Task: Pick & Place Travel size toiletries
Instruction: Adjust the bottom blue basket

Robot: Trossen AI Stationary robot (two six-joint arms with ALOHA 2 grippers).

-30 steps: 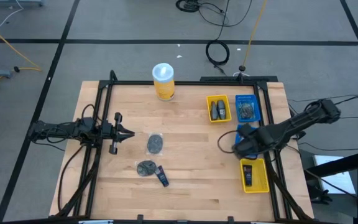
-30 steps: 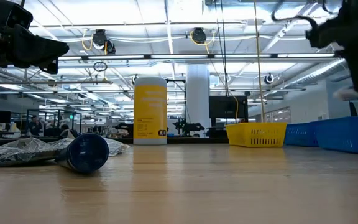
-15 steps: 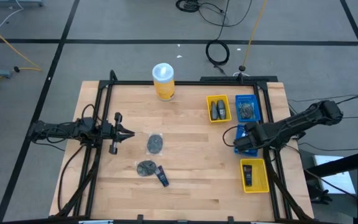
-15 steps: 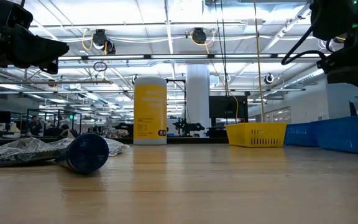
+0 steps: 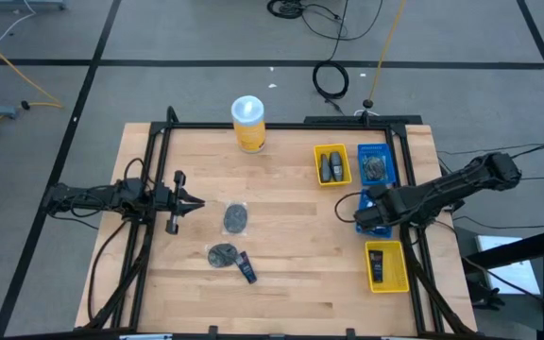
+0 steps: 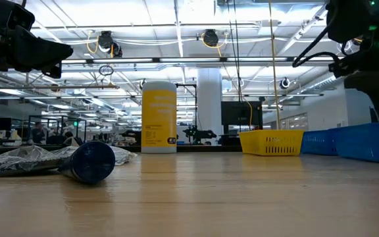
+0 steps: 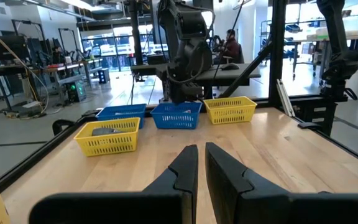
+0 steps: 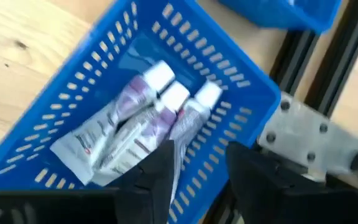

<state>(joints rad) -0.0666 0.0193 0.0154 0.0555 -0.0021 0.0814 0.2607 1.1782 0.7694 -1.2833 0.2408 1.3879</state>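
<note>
My right pincer (image 8: pixel 194 165) hangs released over blue tray (image 8: pixel 241 81) w/ three white tubes (image 8: pixel 138 124); left pincer (image 7: pixel 199 163) nearly clenched, empty, idle at table (image 5: pixel 291 274) edge.

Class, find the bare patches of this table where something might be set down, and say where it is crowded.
Free: the wood between the pouches and the yellow tray, and the near strip below the dark-blue bottle. Crowded: the right edge, where the right gripper hangs over the blue tray of tubes.
</note>
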